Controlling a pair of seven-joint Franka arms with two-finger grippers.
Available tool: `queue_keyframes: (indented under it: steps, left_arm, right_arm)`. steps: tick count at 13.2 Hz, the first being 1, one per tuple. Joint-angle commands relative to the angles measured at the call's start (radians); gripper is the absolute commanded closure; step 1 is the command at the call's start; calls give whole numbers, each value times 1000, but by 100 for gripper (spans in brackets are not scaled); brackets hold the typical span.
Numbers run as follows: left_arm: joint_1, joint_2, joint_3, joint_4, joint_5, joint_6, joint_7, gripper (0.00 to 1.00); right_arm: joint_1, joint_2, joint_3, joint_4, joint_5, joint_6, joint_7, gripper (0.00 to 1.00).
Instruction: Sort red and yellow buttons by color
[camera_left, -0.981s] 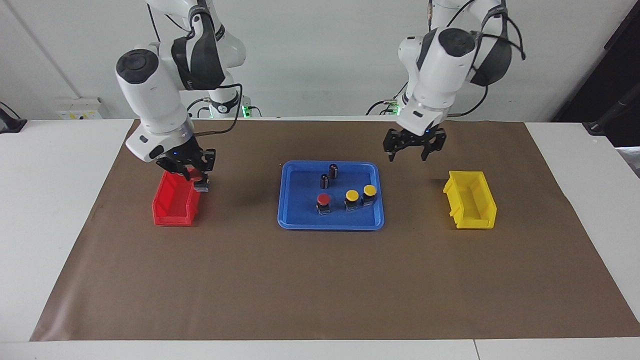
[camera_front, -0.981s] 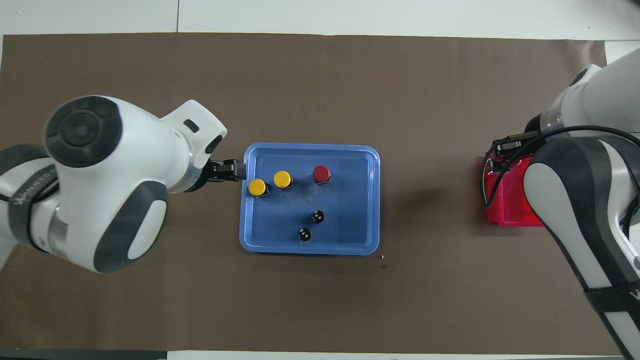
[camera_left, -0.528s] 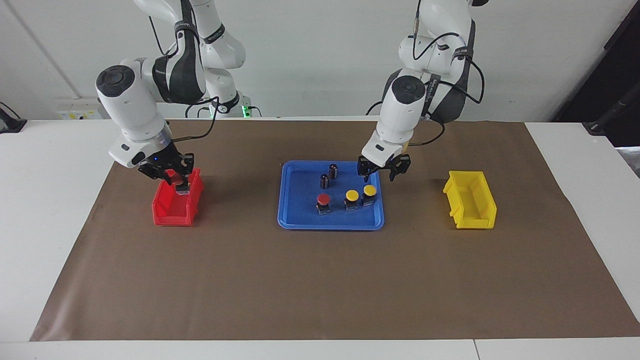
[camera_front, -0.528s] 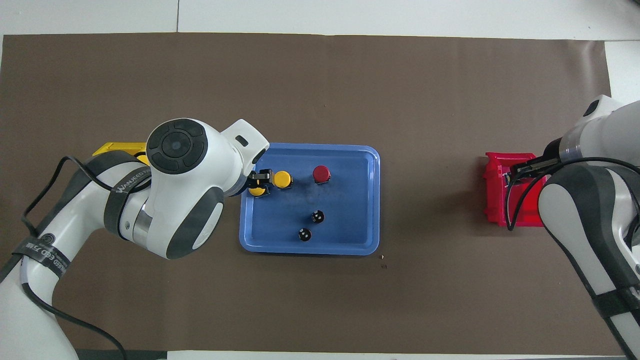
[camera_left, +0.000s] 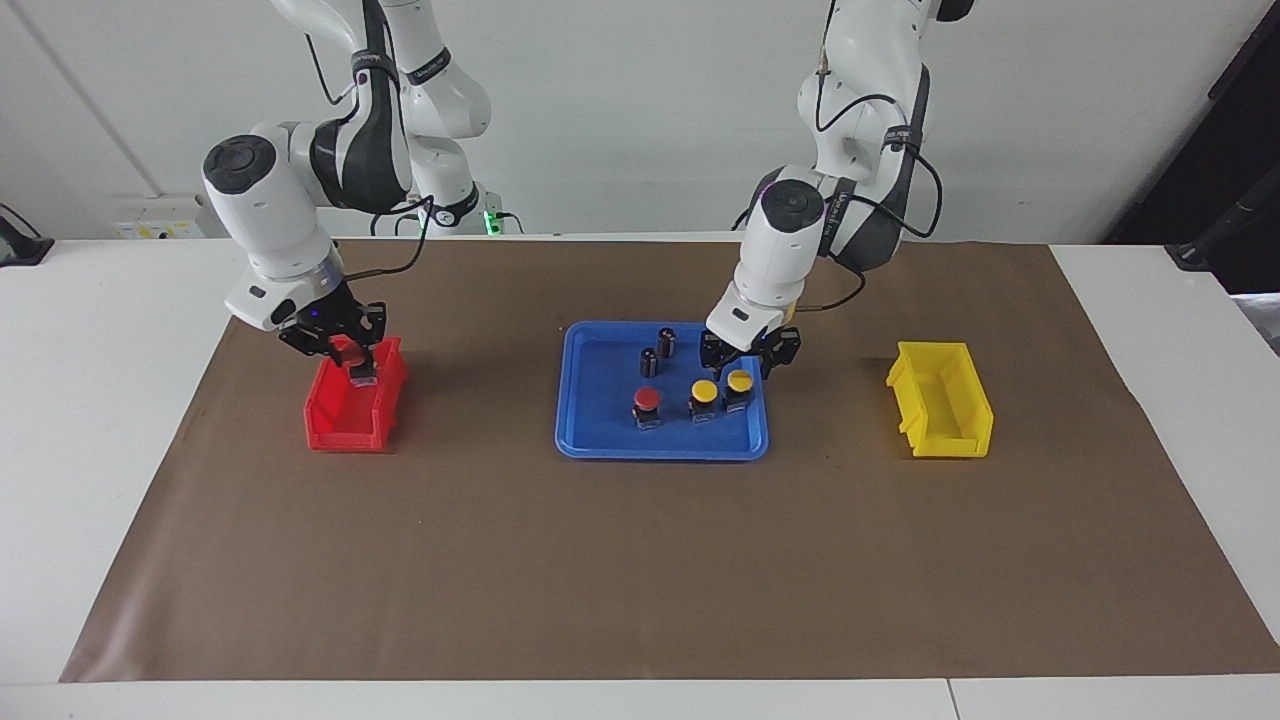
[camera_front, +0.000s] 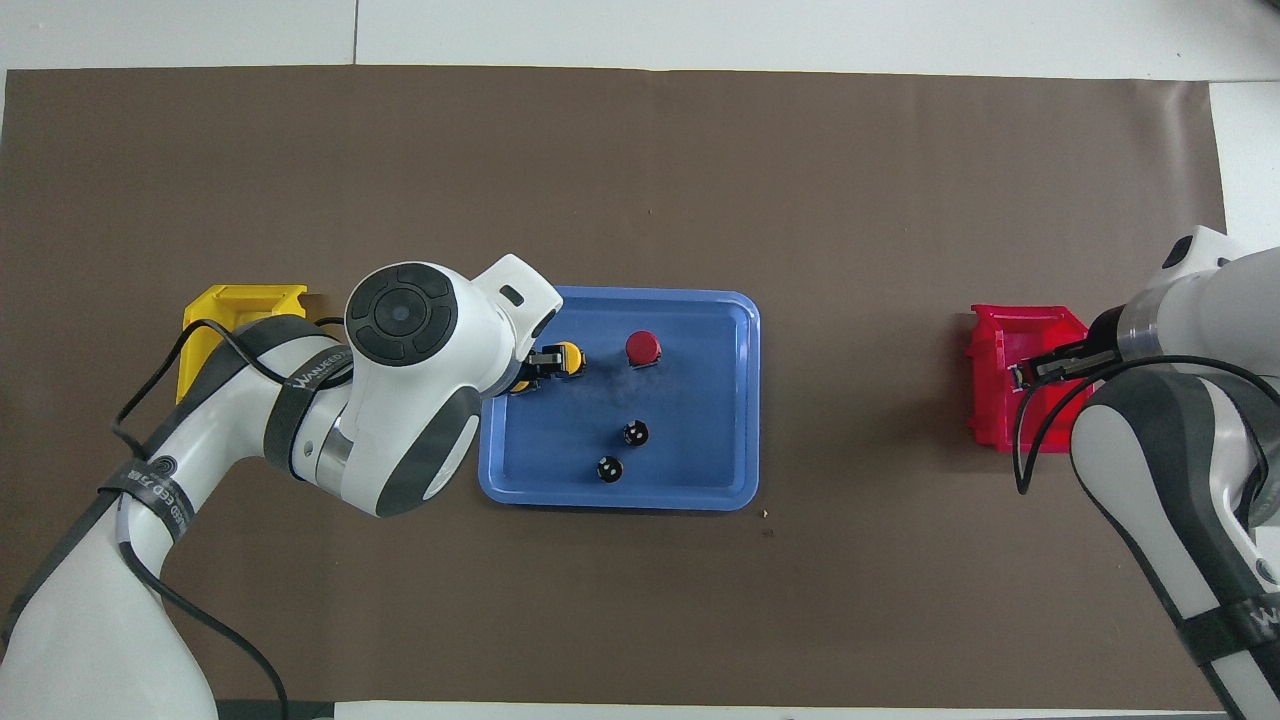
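Observation:
A red button (camera_left: 647, 398) and two yellow buttons (camera_left: 704, 390) (camera_left: 739, 380) stand in the blue tray (camera_left: 600, 425). My left gripper (camera_left: 748, 358) is open, low over the yellow button nearest the left arm's end; the facing view shows no touch. In the overhead view the left wrist hides most of that button (camera_front: 520, 386); the other yellow button (camera_front: 568, 357) and the red button (camera_front: 642, 347) show. My right gripper (camera_left: 340, 348) is shut on the second red button (camera_left: 354, 358), held over the red bin (camera_left: 345, 415).
Two small dark cylinders (camera_left: 667, 341) (camera_left: 649, 361) stand in the tray, nearer to the robots than the buttons. A yellow bin (camera_left: 940, 400) sits on the brown mat toward the left arm's end. The red bin (camera_front: 1005, 400) sits toward the right arm's end.
My left gripper has swung from over the mat beside the tray to low over the yellow button. My right gripper has kept the red button over the red bin.

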Motion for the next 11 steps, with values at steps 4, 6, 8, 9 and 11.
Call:
queue_keyframes:
  steps: [4, 6, 8, 9, 11]
  left_arm:
    - [-13, -5, 17, -30, -9, 27, -9, 26]
    - [-11, -5, 17, -30, -9, 35, -9, 36]
    - [-10, -5, 17, -30, -9, 47, -9, 39]
    - [-10, -5, 17, -30, -9, 54, -10, 39]
    - [-10, 3, 17, -32, -9, 58, -10, 39]
  right_arm:
    - [-47, -56, 8, -180, 64, 152, -50, 80]
    - [-64, -56, 8, -220, 64, 210, -85, 80]
    - [-71, -64, 7, -242, 64, 229, -105, 80]
    - [-79, -65, 7, -246, 64, 230, -125, 80]
    - [-85, -70, 7, -254, 64, 230, -130, 80]
